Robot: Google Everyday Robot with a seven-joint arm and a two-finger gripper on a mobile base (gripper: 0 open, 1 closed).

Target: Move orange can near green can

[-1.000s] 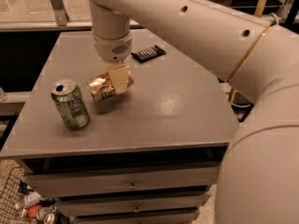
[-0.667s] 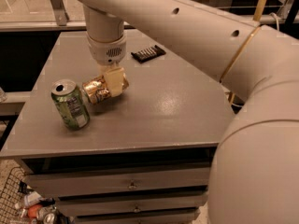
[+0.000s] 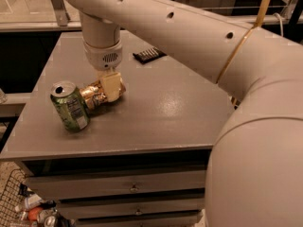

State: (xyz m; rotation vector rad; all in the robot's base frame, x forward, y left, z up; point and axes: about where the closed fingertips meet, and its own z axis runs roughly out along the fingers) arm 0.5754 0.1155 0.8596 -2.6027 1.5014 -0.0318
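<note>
The orange can [image 3: 96,96], shiny orange-gold and dented, lies on its side on the grey table [image 3: 156,112], its left end right beside the green can [image 3: 70,107]. The green can stands upright with a silver top and white label panel near the table's front left. My gripper [image 3: 110,86] hangs down from the white wrist [image 3: 102,48] and is opening at the orange can, one pale finger [image 3: 111,85] across its right end. The other finger is hidden behind the can.
A dark flat object [image 3: 148,55] lies at the back of the table. My large white arm [image 3: 199,46] spans the right side of the view. Drawers [image 3: 132,188] sit below the table front. Clutter lies on the floor at lower left [image 3: 33,209].
The gripper has moved left and slightly down with the orange can, bringing it from a short gap away to right beside the green can. The green can has not moved.
</note>
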